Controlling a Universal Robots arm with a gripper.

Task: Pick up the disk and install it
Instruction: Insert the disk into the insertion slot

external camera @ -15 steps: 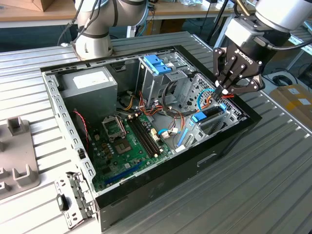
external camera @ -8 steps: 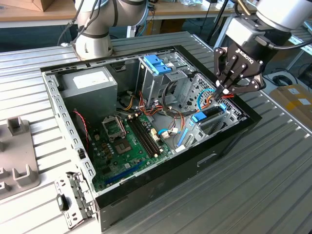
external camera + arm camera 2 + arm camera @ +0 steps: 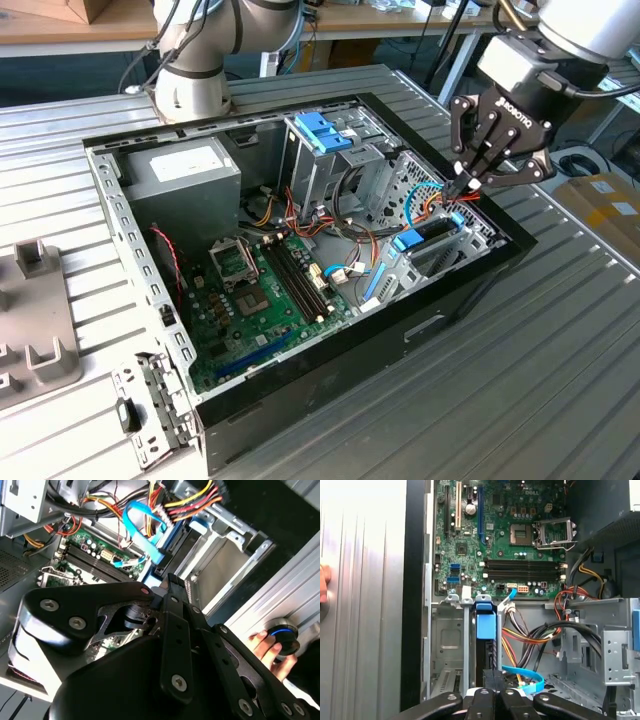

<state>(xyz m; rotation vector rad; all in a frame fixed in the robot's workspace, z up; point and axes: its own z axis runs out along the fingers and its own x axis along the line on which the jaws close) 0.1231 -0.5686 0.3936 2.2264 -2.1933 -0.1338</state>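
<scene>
Here: tool (image 3: 462, 186) pressed together, fingertips at upper edge of disk (image 3: 432, 232), upright in bay.

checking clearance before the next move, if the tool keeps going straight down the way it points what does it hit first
Most likely the disk with its light blue bracket, standing in the drive bay directly below the tool. Orange and red cables run close beside that line; depth is unclear.
</scene>
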